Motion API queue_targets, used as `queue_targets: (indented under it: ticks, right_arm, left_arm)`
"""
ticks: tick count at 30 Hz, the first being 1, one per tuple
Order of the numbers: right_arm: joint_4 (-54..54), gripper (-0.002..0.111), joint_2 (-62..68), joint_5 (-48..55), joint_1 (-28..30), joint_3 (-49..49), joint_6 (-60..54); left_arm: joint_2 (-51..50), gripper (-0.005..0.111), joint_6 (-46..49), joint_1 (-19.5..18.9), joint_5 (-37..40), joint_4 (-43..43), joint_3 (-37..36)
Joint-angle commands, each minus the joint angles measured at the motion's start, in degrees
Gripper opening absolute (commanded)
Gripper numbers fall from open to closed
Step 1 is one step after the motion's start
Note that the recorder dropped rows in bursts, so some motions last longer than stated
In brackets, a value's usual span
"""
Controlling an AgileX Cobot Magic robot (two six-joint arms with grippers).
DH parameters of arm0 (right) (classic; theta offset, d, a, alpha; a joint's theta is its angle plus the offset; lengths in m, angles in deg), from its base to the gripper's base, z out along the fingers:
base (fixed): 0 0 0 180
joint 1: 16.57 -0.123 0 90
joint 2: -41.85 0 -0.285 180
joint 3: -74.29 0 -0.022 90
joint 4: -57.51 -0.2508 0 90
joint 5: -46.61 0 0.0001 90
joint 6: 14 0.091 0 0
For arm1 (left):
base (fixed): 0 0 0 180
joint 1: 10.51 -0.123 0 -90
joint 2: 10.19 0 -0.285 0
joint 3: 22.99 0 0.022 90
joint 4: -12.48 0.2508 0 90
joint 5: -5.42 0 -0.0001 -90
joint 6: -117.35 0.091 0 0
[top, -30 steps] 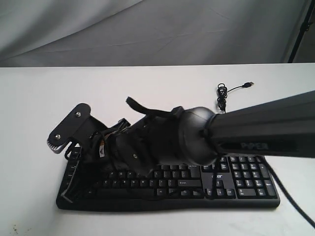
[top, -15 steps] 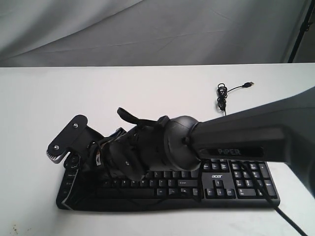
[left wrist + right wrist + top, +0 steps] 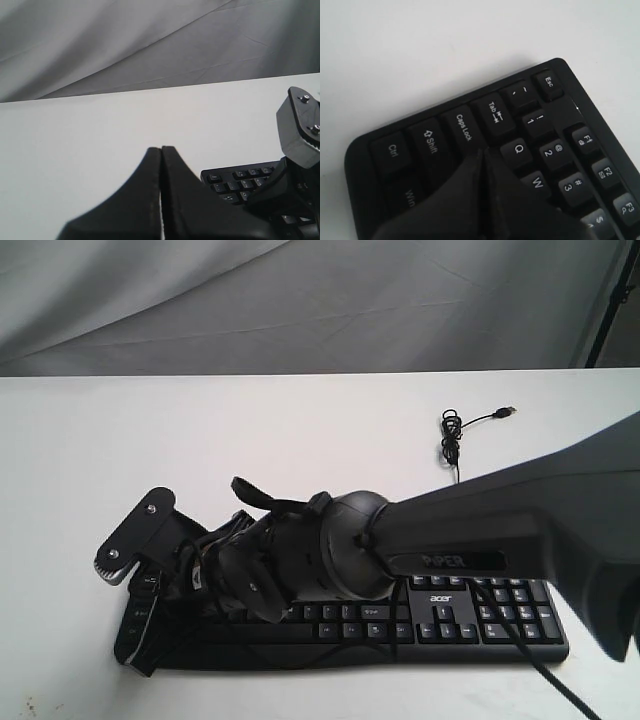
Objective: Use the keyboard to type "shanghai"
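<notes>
The black keyboard (image 3: 480, 615) lies along the white table's front edge, its left half hidden under my right arm (image 3: 340, 545). In the right wrist view my right gripper (image 3: 482, 151) is shut with nothing held. Its tip is down on the keyboard (image 3: 540, 125), just below the gap between Caps Lock (image 3: 464, 127) and Q (image 3: 519, 149), covering the key there. My left gripper (image 3: 161, 149) is shut and empty, held above bare table beside the keyboard's Esc corner (image 3: 235, 182). The exterior view does not show it.
The keyboard's thin black cable (image 3: 452, 436) lies coiled on the table behind the number pad, its USB plug (image 3: 508, 411) loose. The right wrist's camera bracket (image 3: 135, 535) sticks out over the keyboard's left end. A grey cloth (image 3: 300, 300) hangs behind the table.
My right arm has swung further left and lower over the keyboard's left end, its bracket dropping with it. The keyboard and cable have not moved.
</notes>
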Motion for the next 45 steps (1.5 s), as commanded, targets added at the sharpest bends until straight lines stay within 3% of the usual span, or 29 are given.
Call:
queue_targets:
  ticks: [1, 7, 12, 15, 45]
  right_arm:
    - [-0.06, 0.000, -0.37, 0.01, -0.10, 0.11, -0.34]
    - [-0.06, 0.000, -5.75, 0.56, 1.21, -2.63, 0.16]
    - [-8.84, 0.000, -14.77, -6.95, 7.40, -17.97, 1.15]
    - [-10.08, 0.000, -15.49, -8.39, 9.97, -22.23, 0.26]
    - [-9.50, 0.000, -12.52, -15.50, 10.00, -26.01, -1.40]
  left_arm:
    - [0.20, 0.000, -0.16, 0.20, -0.16, 0.04, -0.25]
    - [0.20, 0.000, -0.16, 0.20, -0.16, 0.04, -0.25]
    - [0.20, 0.000, -0.16, 0.20, -0.16, 0.04, -0.25]
    - [0.20, 0.000, -0.16, 0.20, -0.16, 0.04, -0.25]
    - [0.20, 0.000, -0.16, 0.20, -0.16, 0.04, -0.25]
